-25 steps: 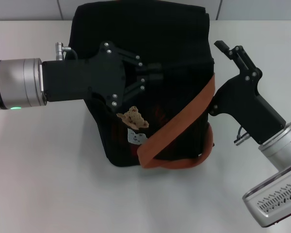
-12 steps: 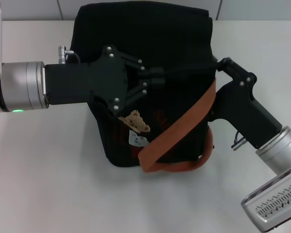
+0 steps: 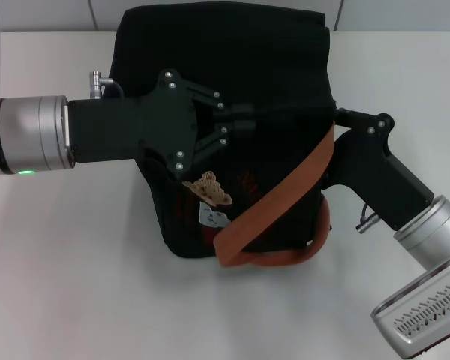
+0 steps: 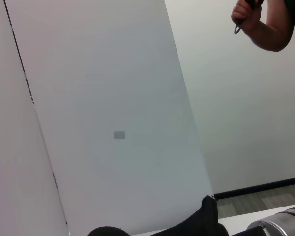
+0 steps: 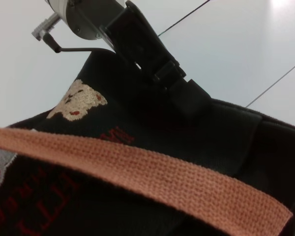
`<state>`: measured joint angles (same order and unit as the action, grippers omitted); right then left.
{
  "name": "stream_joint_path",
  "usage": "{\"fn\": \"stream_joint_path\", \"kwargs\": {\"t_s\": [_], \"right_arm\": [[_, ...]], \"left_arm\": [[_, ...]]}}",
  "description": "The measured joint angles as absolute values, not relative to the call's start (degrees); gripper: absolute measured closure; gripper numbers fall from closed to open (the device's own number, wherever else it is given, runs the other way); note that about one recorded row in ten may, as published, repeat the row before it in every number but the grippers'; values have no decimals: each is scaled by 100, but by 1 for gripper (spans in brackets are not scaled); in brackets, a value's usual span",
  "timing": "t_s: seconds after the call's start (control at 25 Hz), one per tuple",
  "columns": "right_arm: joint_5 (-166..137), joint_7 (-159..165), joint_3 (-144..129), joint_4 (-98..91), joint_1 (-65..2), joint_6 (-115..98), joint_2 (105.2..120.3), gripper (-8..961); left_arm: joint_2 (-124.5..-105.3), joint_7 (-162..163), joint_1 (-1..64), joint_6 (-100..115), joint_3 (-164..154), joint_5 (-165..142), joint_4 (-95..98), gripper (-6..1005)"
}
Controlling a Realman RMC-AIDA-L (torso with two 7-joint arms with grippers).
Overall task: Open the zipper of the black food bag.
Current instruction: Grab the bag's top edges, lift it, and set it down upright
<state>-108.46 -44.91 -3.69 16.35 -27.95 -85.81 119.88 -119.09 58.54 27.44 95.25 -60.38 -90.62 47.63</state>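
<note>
The black food bag (image 3: 232, 60) stands mid-table, an orange-brown handle (image 3: 285, 191) slung across its front beside a tan bear patch (image 3: 208, 187). My left gripper (image 3: 244, 120) reaches in from the left, shut on a fold of the bag's top fabric. The right wrist view shows those left fingers (image 5: 179, 93) pinching the black cloth above the handle (image 5: 137, 172) and bear patch (image 5: 76, 101). My right gripper (image 3: 337, 114) presses against the bag's upper right edge. The zipper and its pull tab are hidden under the grippers and dark fabric.
The white table (image 3: 75, 262) spreads around the bag. In the left wrist view there is a white wall panel (image 4: 113, 123), a person's arm (image 4: 260, 24) high up, and a corner of the bag (image 4: 204, 223).
My right gripper has been closing its jaws at the bag's upper right edge. The left gripper shifted slightly right with the fabric.
</note>
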Motion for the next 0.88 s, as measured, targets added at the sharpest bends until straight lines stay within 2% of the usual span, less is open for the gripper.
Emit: {"fn": "stream_joint_path", "kwargs": {"t_s": [0.36,0.88], "right_arm": [[-10846,-4491,-369,1635,-2795,-8566,11988,955],[-10846,-4475,-360,1654,-2796,-8451,11988,955]], "left_arm": [[-11909,5854,2742,9528,-6038,-9058,4763,911],[-11905,5743,2716,9546,-6038,-8951,4682,911]]}}
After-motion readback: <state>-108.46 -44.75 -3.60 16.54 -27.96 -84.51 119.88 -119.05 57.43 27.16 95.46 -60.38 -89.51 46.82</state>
